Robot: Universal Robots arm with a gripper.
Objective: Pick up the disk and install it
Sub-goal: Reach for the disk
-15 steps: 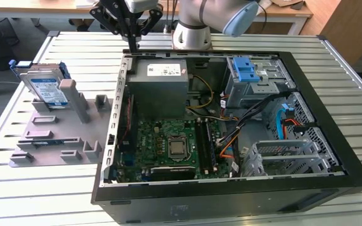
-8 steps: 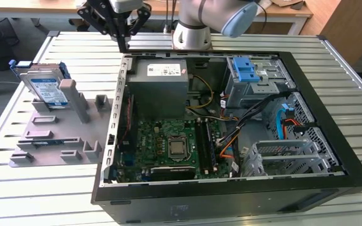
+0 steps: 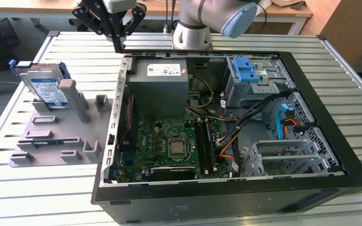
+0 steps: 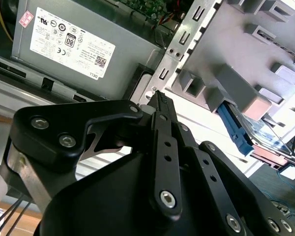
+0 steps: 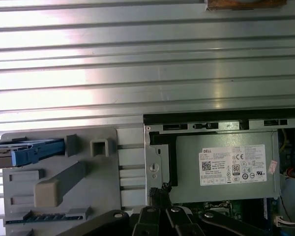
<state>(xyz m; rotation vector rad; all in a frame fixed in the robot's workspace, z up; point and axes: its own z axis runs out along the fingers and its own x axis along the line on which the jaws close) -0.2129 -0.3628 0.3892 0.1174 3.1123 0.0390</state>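
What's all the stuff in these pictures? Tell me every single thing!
Disk: one, silver with a white-and-blue label and blue frame, standing in the holder at the exterior view's left.
Holder: one, grey, on the table beside the computer case.
Computer case: one, black, lying open on the table.
Power-supply box: one, grey with a white sticker, inside the case.
Circuit board: one, green, inside the case.
Latch piece: one, light blue, inside the case.
Cables: several, black and orange, inside the case.
Table: one, silver slats.
Robot arm: one, grey with a blue cap, behind the case.
Gripper: one, black, shut and empty, above the table.
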